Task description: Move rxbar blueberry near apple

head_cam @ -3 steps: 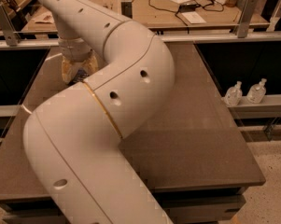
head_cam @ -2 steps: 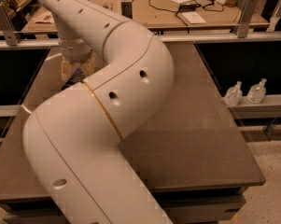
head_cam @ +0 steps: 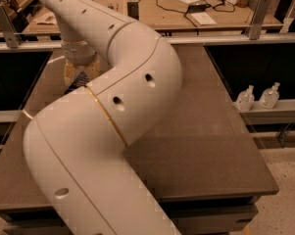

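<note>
A dark brown counter (head_cam: 215, 131) stretches back to a rail, the robot's white arm (head_cam: 112, 116) arching over its left half. The gripper (head_cam: 81, 76) hangs low over the far-left corner, a sliver of the dark bar (head_cam: 77, 84) showing at its tip, its seat on the surface unclear.

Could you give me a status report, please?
Gripper down at far-left corner of table, behind the arm. Dark object at its tip, possibly rxbar blueberry. Apple not in view; arm hides much.
</note>
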